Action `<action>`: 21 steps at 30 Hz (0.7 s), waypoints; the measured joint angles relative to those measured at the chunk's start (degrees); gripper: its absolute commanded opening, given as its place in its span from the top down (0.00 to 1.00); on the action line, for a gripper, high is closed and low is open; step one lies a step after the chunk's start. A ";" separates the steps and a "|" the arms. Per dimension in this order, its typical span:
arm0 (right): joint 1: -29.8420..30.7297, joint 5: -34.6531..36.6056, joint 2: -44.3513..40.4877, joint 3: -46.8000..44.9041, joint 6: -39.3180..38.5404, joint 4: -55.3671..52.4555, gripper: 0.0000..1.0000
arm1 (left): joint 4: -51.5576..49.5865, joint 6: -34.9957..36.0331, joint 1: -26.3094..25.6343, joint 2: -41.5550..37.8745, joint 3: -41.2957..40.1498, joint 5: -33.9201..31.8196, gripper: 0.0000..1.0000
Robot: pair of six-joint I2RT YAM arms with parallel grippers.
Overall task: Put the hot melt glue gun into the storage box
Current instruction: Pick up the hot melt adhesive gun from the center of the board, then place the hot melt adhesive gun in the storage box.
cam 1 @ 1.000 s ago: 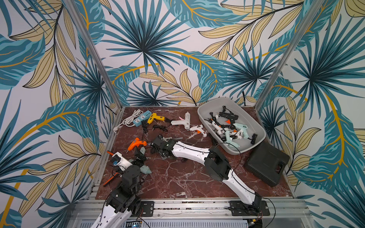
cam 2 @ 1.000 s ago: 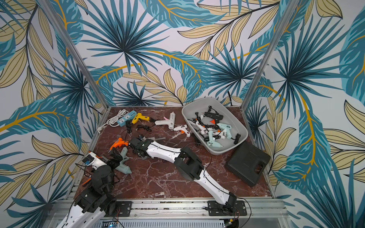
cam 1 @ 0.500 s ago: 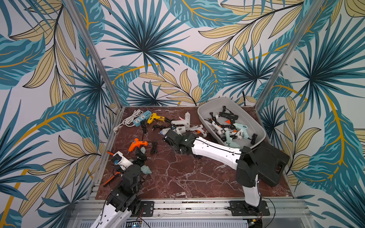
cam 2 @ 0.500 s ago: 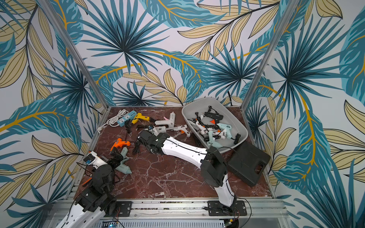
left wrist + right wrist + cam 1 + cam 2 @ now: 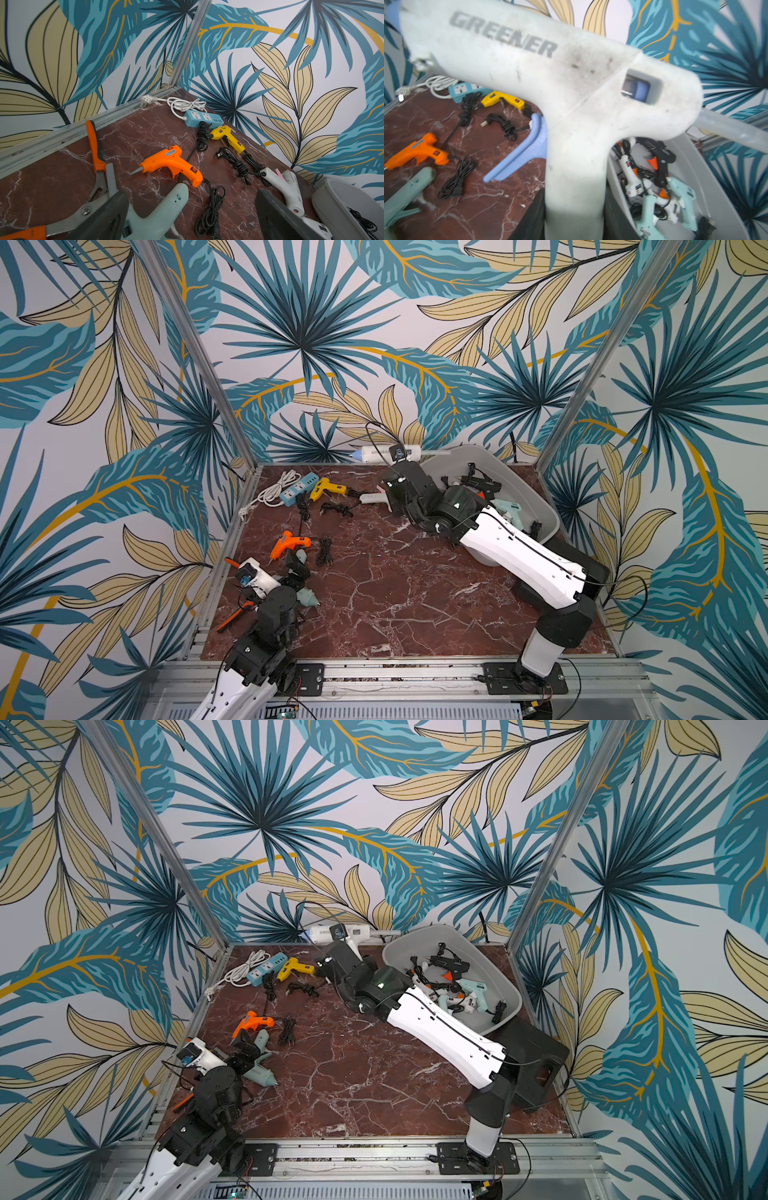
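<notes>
Now, your right hand is clamped on the handle of the white glue gun, high beside the storage box, not clearly over it. Release early and it hits the rim or the counter; its cord could snag. Your left hand gapes wide, holding nothing.

A red-brown marbled worktop sat inside walls papered with big teal and tan leaves, with bare aluminium posts rising at the far corners. In the far left corner lay a blue power strip, its white cable loosely coiled beside it and the white plug resting against the edge rail. Orange-handled pliers lay flat along the left edge, nearer the front. A flat black case sat on the right side, partly hidden.
</notes>
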 measured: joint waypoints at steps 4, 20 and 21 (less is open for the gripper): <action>-6.12 0.15 -1.18 2.14 -4.02 0.09 1.00 | -0.02 0.00 0.00 0.00 0.00 0.00 0.00; -36.22 -19.04 -0.59 -1.44 -18.82 0.13 1.00 | -2.23 0.04 0.00 0.00 0.35 -0.04 0.00; -37.24 -21.00 0.00 -1.44 -19.82 0.13 1.00 | -2.51 0.07 0.00 0.00 0.48 -0.04 0.00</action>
